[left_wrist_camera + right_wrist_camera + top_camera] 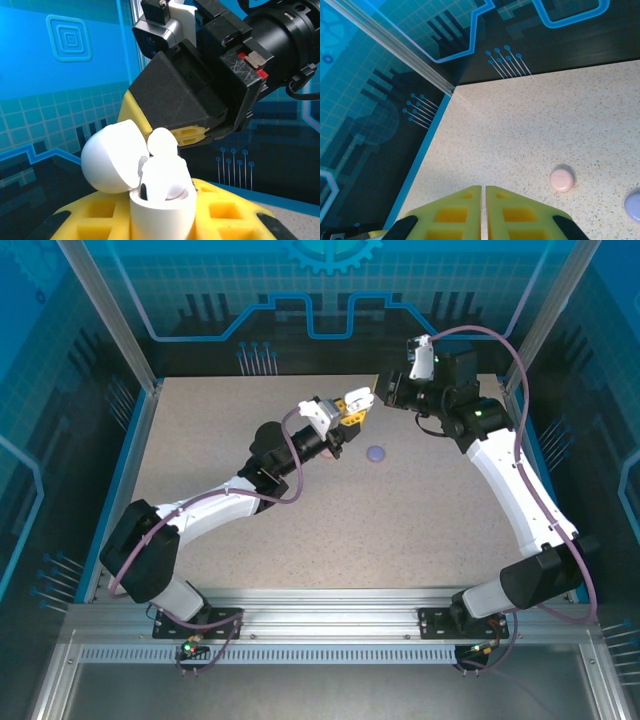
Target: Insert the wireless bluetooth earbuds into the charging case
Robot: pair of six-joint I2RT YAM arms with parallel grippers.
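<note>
While your left gripper (159, 227) clamps the white plastic charging case (160, 207), hinged lid (110, 157) open, a white glossy earbud (162, 142) stands proud in it | right gripper (192, 136), fingers together, just behind | press straight down, lightly, lest the case tilt.

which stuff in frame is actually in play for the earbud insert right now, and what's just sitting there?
In play:
- open white plastic charging case, clamped in left gripper
- small white earbud sticking out of it
- right gripper, fingers shut, beside the earbud

Lying about:
- pale pink round case
- purple round case
Both on the speckled table.
</note>
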